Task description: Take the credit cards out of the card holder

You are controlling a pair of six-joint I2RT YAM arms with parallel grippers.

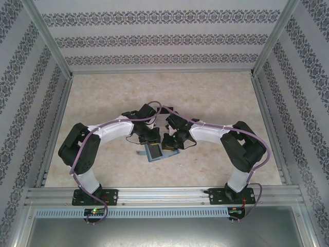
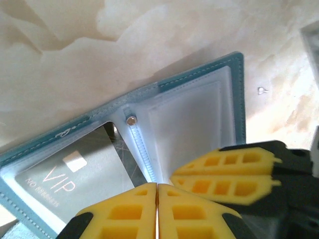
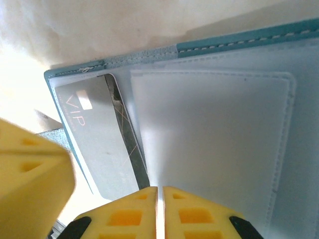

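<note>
**Top external view:** the small teal-blue rectangular folding card holder (image 1: pixel 154 153) lies opened flat on the pale marbled table (image 1: pixel 216 98), at 6 o'clock from the table's middle. The left gripper (image 1: pixel 150 138) stands at its 11 o'clock and the right gripper (image 1: pixel 171 140) at its 1 o'clock. Both are bent down over it, a placement that reads as one arm to each leaf. **Left wrist view:** the left gripper's yellow ribbed fingers (image 2: pixel 124 211) enter at 6 o'clock, clenched so that only a hairline seam parts them, with their tips at the near end of the fold. Whether a thin edge is nipped between them cannot be told. The right gripper's fingers (image 2: pixel 224 172), likewise pressed together, reach in from 4 o'clock over the empty pale blue-grey leaf, apparently to pin it flat. At 8 o'clock a thin pale grey card (image 2: pixel 75 174) lettered VIP sits in the other leaf, below the metal snap stud (image 2: pixel 131 120). **Right wrist view:** the right gripper's fingers (image 3: pixel 199 214) rise at 6 o'clock, closed tip to tip, at the holder's near edge between the cards and the translucent pocket (image 3: pixel 214 149). At 9 o'clock the grey card overlies a thin dark card (image 3: pixel 128 144), whose edge shows on the fold side. Both lie inside the holder, so no card is out yet.
</note>
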